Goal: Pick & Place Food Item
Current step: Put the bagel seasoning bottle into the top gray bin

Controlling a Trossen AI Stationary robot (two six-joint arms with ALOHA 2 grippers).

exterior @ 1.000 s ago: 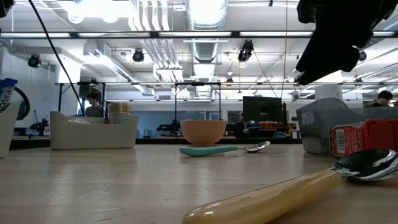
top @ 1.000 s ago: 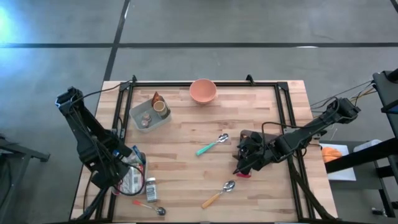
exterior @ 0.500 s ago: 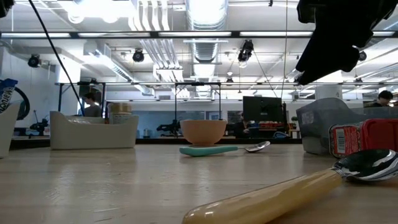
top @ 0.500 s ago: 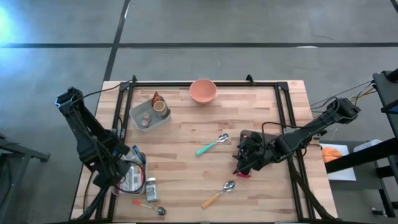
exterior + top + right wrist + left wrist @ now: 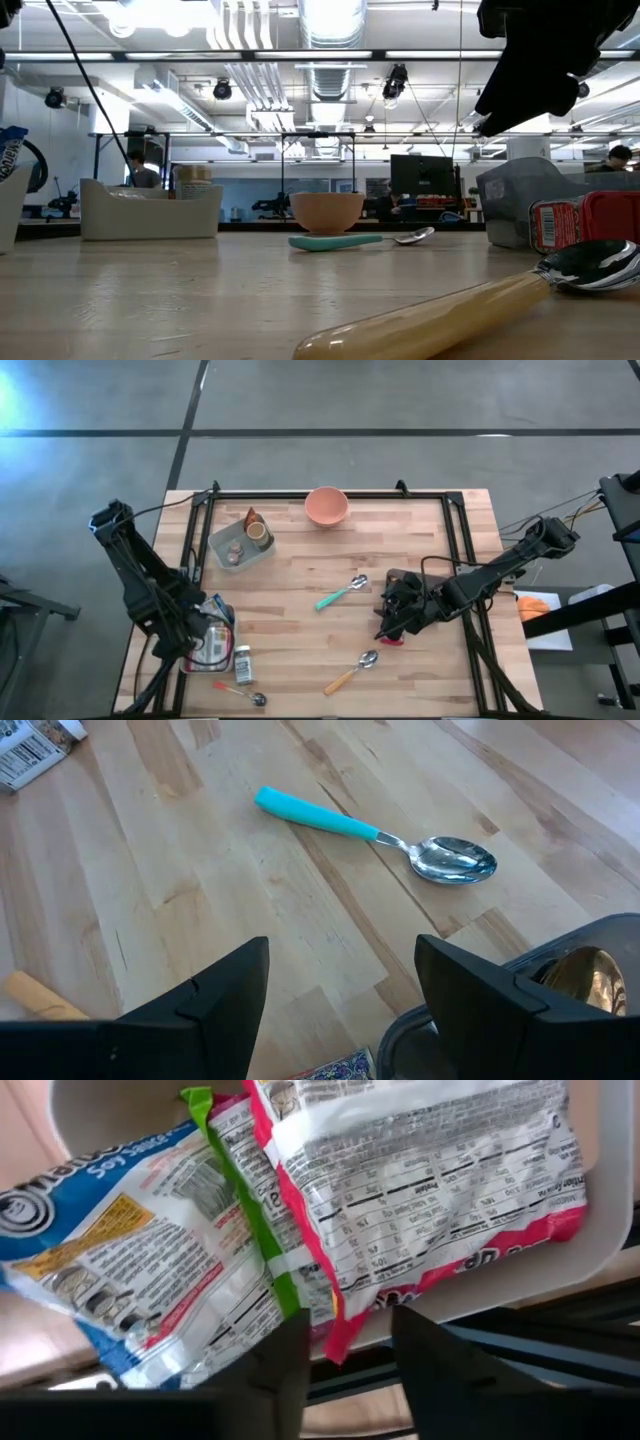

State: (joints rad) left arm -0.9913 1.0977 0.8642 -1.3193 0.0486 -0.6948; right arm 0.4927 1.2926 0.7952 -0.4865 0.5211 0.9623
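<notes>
At the near left corner of the bench (image 5: 300,600), the left gripper (image 5: 345,1342) is poised just above a white tray (image 5: 600,1230) in which three food packets lie overlapped — a blue-and-white packet (image 5: 110,1270), a green-edged packet and a pink-edged packet (image 5: 430,1170) turned back-side up, its printed nutrition panel showing. The jaws are parted with nothing between them, and the packets rest flat on the tray, so the food item is judged to be released into the tray rather than carried. Beside the tray a small jar (image 5: 242,660) and a red-handled spoon (image 5: 240,693) lie on the wood. Further right, the right gripper (image 5: 340,995) hangs low over the middle of the bench with jaws spread and empty, apparently waiting; a grey container (image 5: 400,585) and a red-labelled packet (image 5: 580,222) sit just beside it. A yellow-handled spoon (image 5: 350,672) lies nearer the front, a teal-handled spoon (image 5: 370,830) beyond the gripper. Farthest off, a grey bin (image 5: 240,545) holding small items and a pink bowl (image 5: 326,506) stand near the bench's back edge — well apart from both arms.
</notes>
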